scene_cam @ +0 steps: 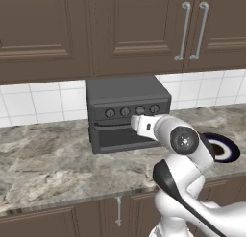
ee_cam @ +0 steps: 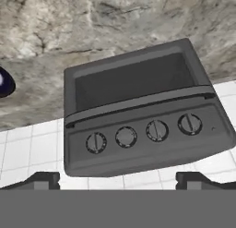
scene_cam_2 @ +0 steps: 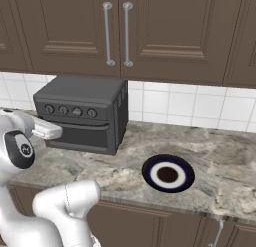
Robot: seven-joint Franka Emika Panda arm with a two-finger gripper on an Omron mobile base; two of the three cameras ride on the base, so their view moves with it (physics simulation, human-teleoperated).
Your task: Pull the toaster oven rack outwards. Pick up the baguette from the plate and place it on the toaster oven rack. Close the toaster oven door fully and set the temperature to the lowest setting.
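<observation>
The dark grey toaster oven stands on the counter against the tiled wall. Its door is shut, the bar handle lying flush under the row of knobs. The rack and the baguette are hidden. The blue plate lies bare to the right of the oven, and its edge shows in the hand view. My gripper hovers just in front of the knob row, open, with nothing between its fingertips.
The marble counter runs left and right of the oven. Brown wall cabinets with metal handles hang close above the oven. Cabinet doors sit below the counter's front edge.
</observation>
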